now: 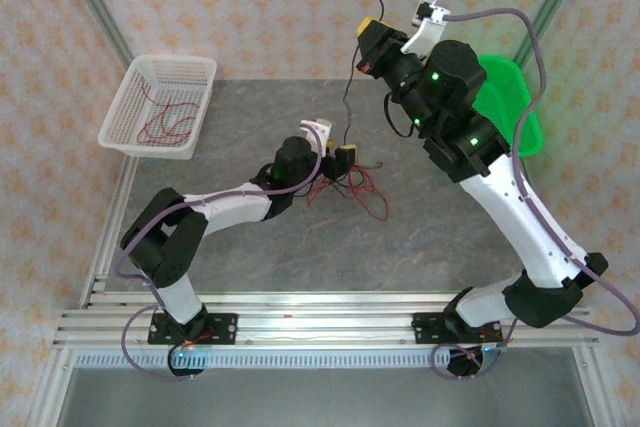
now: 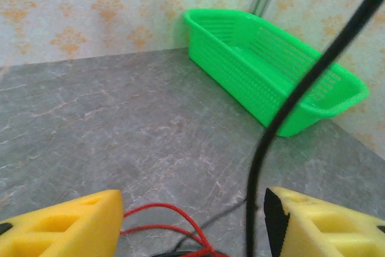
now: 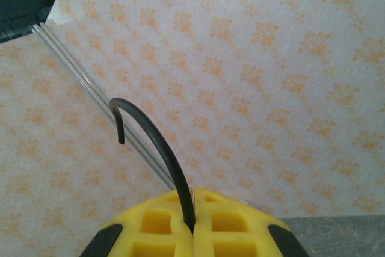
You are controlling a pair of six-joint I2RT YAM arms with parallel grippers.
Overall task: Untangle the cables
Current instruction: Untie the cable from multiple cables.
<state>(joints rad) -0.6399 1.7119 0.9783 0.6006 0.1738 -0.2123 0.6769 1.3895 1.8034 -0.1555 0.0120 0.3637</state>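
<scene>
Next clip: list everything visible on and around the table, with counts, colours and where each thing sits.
white basket: one, white, far left of the table
red cables: a few, exact count unclear, red, loose inside the white basket
green basket: one, green, far right, behind the right arm
cable tangle: one bundle, red and black, table centre
black cable: one, black, running up from the tangle
table: one, grey marbled
left arm: one, white and black, reaching to the tangle
right arm: one, white and black, raised
left fingers: two, yellow, open either side of the black cable
right fingers: two, yellow, shut on the black cable
</scene>
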